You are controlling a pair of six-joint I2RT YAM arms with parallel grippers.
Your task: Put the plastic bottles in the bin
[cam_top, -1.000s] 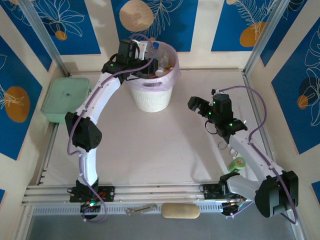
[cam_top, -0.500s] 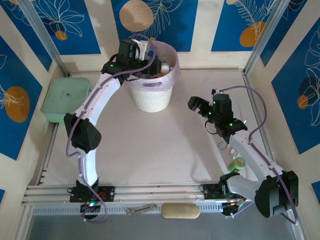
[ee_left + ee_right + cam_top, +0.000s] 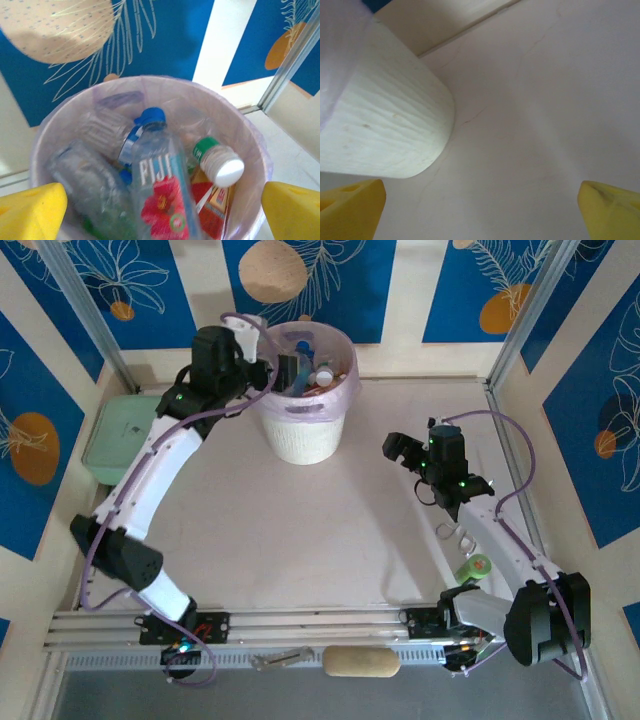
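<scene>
The bin (image 3: 300, 435) sits at the back of the table (image 3: 300, 530) and it's already got a pile of plastic bottles (image 3: 95, 185) inside its pink liner. On top is a clear Fiji bottle (image 3: 162, 175) with a blue cap, and a white-capped bottle (image 3: 220, 165) lies right beside it. The left gripper (image 3: 160, 212) hangs right over the bin's mouth with its jaws spread wide and nothing between them; the bottles all lie loose below. One green roll (image 3: 475, 567) is out on the table next to the right arm, well apart from the bin. The right gripper (image 3: 400, 452) is wide open too and holds nothing. It's well above bare table, and its wrist view has the bin's white wall off to the left. A pale-green box (image 3: 115, 435) sits at the table's left edge, partly under the left arm.
</scene>
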